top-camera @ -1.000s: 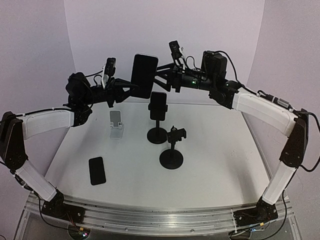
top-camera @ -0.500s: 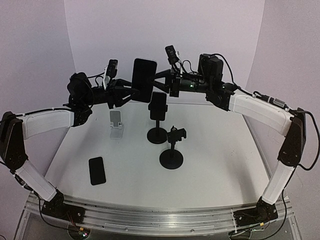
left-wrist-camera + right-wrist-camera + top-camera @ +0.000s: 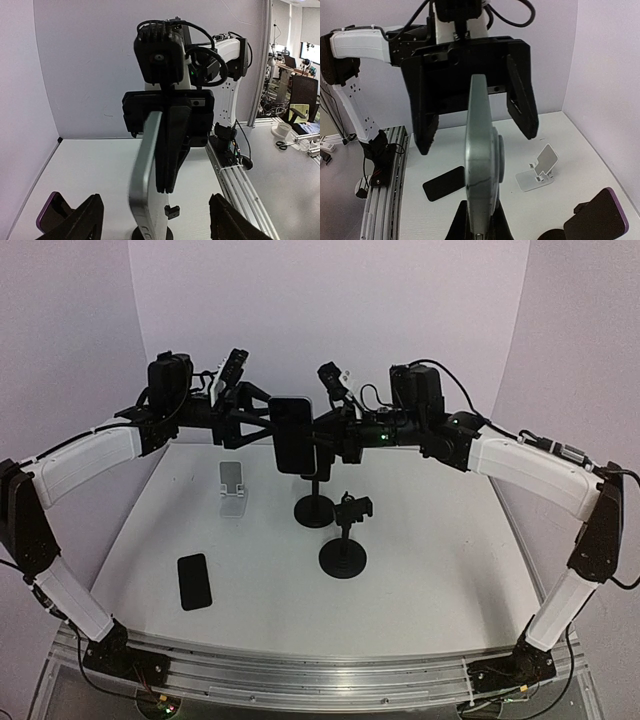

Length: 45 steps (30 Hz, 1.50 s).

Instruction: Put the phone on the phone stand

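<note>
A silver-edged phone hangs upright in the air above the back of the table, between the two arms. My right gripper is shut on one edge of it; in the right wrist view its fingers clamp the phone from both sides. My left gripper stands open, a finger on either side of the phone and neither touching it. Below stand a white phone stand and a bare black clamp stand.
A second black stand behind the held phone carries a purple-backed phone. Another black phone lies flat at the table's front left. Purple walls close in the back and sides.
The right gripper has shut on the phone and the left gripper has opened and let go of it. The phone has come down lower, toward the stands.
</note>
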Tool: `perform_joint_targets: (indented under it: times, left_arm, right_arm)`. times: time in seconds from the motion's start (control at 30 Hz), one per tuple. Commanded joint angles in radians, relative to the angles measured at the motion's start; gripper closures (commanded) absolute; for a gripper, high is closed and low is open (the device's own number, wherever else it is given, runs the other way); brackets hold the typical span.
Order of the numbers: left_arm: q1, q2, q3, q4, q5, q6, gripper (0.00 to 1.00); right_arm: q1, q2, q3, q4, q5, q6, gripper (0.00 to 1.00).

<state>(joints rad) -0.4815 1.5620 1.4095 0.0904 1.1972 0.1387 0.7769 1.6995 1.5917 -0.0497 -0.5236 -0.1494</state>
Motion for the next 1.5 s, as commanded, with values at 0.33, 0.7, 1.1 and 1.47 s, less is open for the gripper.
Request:
perform_joint_targets:
  times: [0.33,0.7,1.1,1.47]
  left_arm:
    - [-0.039,0.040,-0.006,0.084,0.086,-0.093,0.56]
    - [-0.103,0.019,-0.111,0.348,0.047,-0.321,0.99]
    - [-0.103,0.017,-0.127,0.406,-0.087,-0.363,1.00]
    - [-0.194,0.092,-0.129,0.617,-0.352,-0.445,1.00]
  right_arm:
    - [0.015,-0.045,0.049,0.081,-0.031,-0.042,1.00]
    - [0.016,-0.045,0.037,0.111,-0.029,-0.038,1.00]
    - [0.006,-0.071,-0.022,0.109,0.172,0.086,0.38]
    - [0.005,-0.337,-0.349,-0.170,0.841,0.565,0.37]
